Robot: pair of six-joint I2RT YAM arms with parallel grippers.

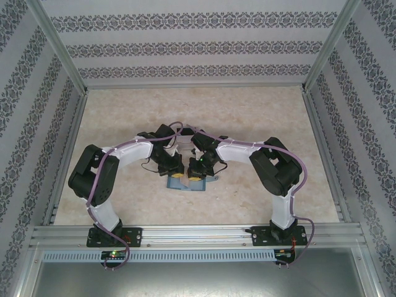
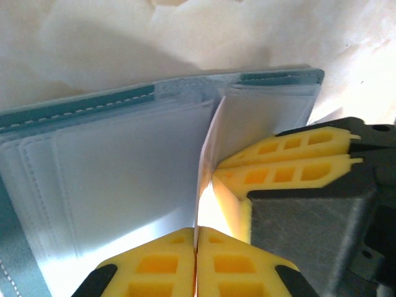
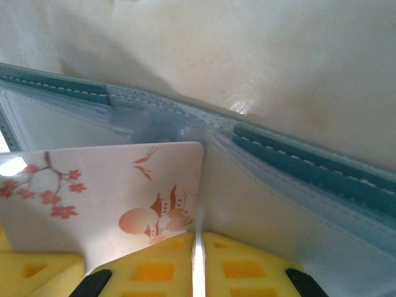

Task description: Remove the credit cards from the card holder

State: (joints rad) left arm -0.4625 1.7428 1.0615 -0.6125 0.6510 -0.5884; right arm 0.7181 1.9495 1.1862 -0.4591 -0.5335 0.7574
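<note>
The teal-blue card holder (image 1: 185, 185) lies open on the table, its grey-blue pockets (image 2: 124, 167) facing up. A white credit card (image 3: 111, 192) printed with red blossoms, birds and a pagoda stands up out of the fold. In the left wrist view this card (image 2: 208, 139) is edge-on, and my left gripper (image 2: 195, 244) is shut on its lower edge. My right gripper (image 3: 198, 260) is slightly open around a thin pale layer of the holder's right half (image 3: 297, 210), its tips (image 2: 218, 168) right beside the card. Both grippers (image 1: 175, 175) (image 1: 196, 175) meet over the holder. No dark card is in sight.
The pale marbled tabletop (image 1: 266, 117) stretches around the holder. Patterned walls (image 1: 198, 49) and metal frame rails (image 1: 68, 148) close in the back and sides. One left finger (image 3: 37, 272) pokes into the right wrist view at lower left.
</note>
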